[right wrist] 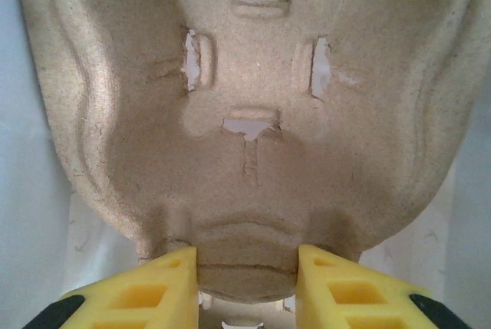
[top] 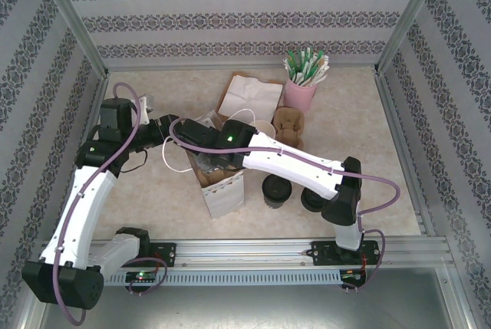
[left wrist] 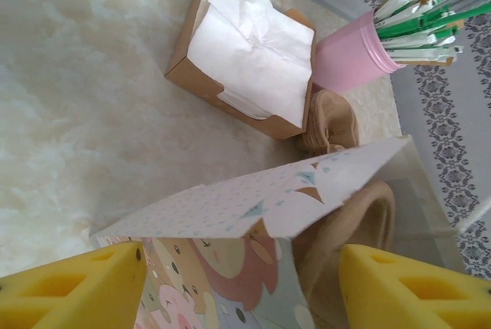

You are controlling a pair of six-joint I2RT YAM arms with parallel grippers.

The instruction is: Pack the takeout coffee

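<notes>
A paper bag (top: 224, 191) printed with cartoon animals stands open at mid table. My right gripper (right wrist: 245, 277) is down inside it, shut on the rim of a moulded pulp cup carrier (right wrist: 245, 114). My left gripper (left wrist: 242, 291) hangs at the bag's far rim. Its jaws are wide open, with the patterned bag wall (left wrist: 230, 268) between them. Right of the bag stand two round black-lidded things (top: 276, 189) (top: 311, 199), partly under my right arm. I cannot tell which of them is the takeout coffee.
A cardboard box of white napkins (left wrist: 249, 49) lies at the back. A pink cup of green-wrapped straws (left wrist: 353, 53) stands beside it. In front of them sit a stack of pulp carriers (top: 290, 123) and cream paper cups (top: 265, 128). Patterned walls close three sides.
</notes>
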